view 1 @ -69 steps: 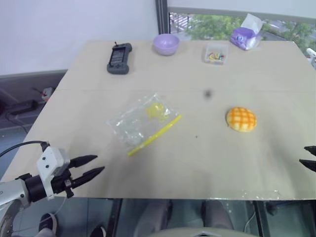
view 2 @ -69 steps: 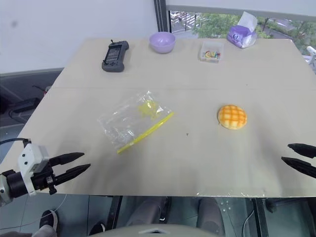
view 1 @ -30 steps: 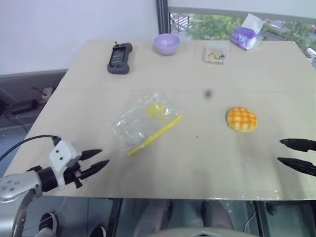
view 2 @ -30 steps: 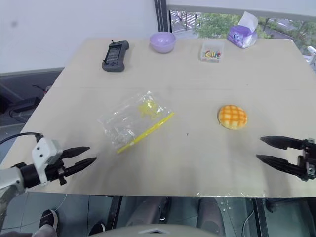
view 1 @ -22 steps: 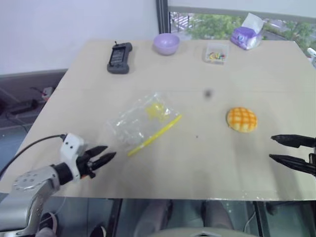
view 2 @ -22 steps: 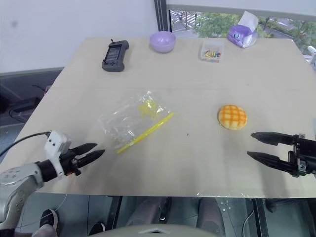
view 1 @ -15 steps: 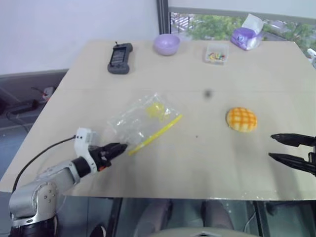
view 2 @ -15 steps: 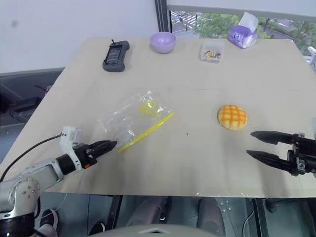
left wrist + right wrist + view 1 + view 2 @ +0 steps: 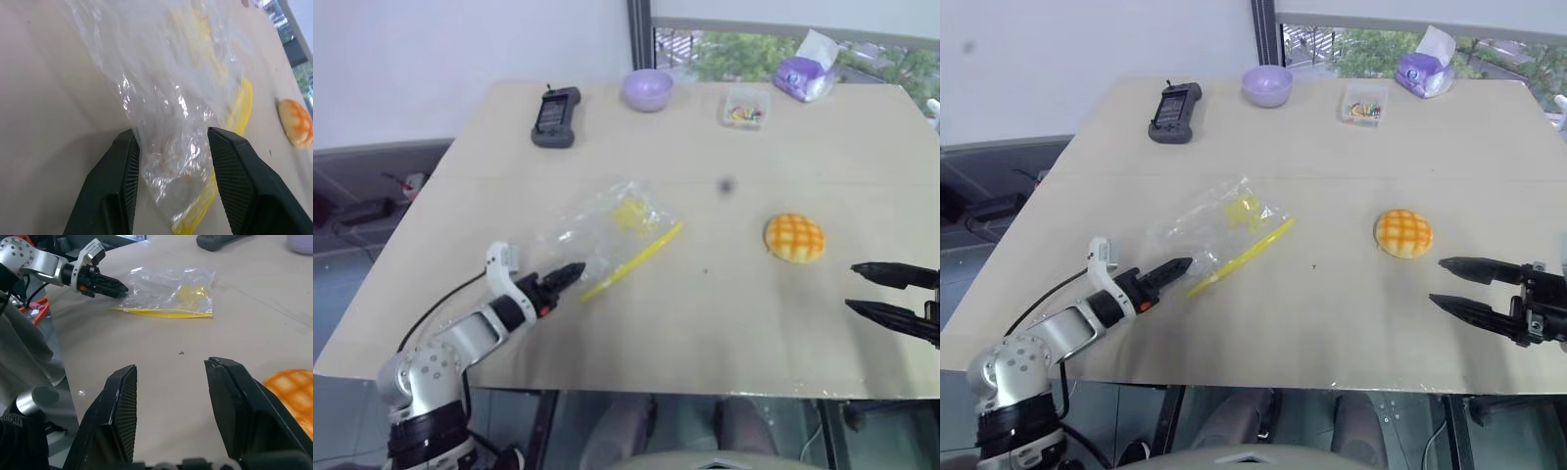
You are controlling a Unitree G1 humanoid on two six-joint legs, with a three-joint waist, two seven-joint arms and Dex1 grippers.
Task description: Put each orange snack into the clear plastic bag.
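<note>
Left gripper [image 9: 171,161] wide, fingers astride corner of bag [image 9: 612,230], right gripper [image 9: 1454,284] wide near snack [image 9: 1403,233], only left on table [image 9: 754,323].

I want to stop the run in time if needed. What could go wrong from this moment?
1. The left claw stands open around a corner of the clear plastic bag; closing may pinch both layers and keep the bag shut.
2. The thin bag may slide on the table rather than lift.
3. The orange snack is round; the open right claw may roll it away.
</note>
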